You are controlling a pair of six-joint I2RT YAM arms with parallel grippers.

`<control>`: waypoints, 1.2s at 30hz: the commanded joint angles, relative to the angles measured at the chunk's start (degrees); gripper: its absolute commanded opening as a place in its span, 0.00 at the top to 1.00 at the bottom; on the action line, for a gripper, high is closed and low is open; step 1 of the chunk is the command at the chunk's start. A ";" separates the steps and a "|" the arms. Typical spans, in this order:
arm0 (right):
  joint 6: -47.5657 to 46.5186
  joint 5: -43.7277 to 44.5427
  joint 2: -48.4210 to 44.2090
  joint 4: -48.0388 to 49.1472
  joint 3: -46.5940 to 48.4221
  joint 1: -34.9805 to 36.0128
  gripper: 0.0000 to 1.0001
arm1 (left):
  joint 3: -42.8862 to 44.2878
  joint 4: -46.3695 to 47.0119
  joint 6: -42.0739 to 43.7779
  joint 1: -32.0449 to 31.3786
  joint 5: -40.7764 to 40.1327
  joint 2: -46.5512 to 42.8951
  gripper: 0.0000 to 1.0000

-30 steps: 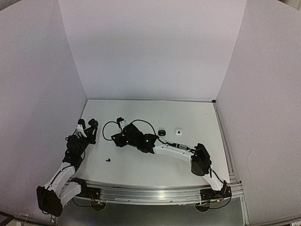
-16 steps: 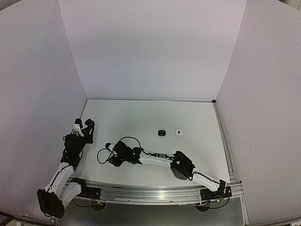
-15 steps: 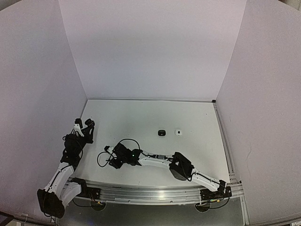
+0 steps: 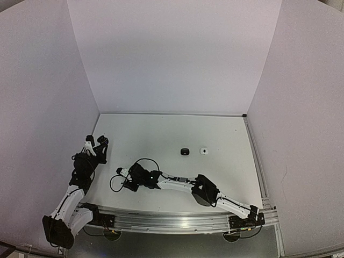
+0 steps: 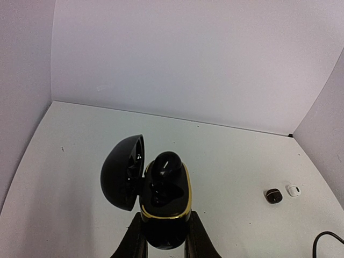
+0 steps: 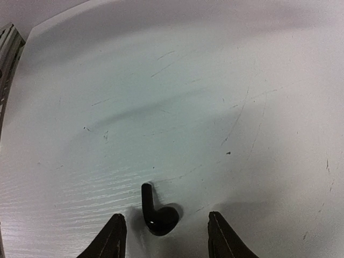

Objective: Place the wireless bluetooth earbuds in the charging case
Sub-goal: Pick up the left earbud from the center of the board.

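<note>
**Top external.** On the white table (image 4: 215,129), the left gripper (image 4: 97,142) is raised at the far left. The right arm stretches low across the front, with the right gripper (image 4: 128,181) down near the front-left part of the surface. A small black piece (image 4: 185,152) and a small white piece (image 4: 204,151) lie side by side mid-table, well apart from both grippers. They are too small here to tell whether they are buds or cases.

**Left wrist.** The left gripper is clamped on the base of a black charging case (image 5: 164,207) with a gold rim, one finger (image 5: 134,242) pressed to each side. The lid (image 5: 122,173) is swung open to the left. A black seated earbud (image 5: 167,163) rests in the open case, just above the fingertips.

**Right wrist.** The right gripper's jaws are spread wide and grip nothing. A black loose earbud (image 6: 158,215) lies on the table between the fingers (image 6: 110,239). It sits a little nearer the left-hand one in this view and touches neither. Its stem points away from the wrist, and its rounded head is toward the camera.
</note>
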 commanded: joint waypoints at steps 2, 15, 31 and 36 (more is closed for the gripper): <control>-5.60 -0.47 3.73 -2.21 1.38 -0.17 0.61 | 3.00 3.32 0.66 0.30 1.33 0.46 1.00; -6.45 -1.14 2.43 -2.18 -0.23 -0.04 0.95 | 2.95 3.47 1.41 0.29 2.15 0.55 1.00; 17.77 -0.50 -29.56 -6.36 -18.96 -3.16 1.00 | -3.72 9.65 27.33 0.22 16.43 -2.22 1.00; 23.75 1.11 -36.67 -15.20 -18.28 -3.07 1.00 | -4.25 10.08 28.76 0.21 24.74 -1.83 1.00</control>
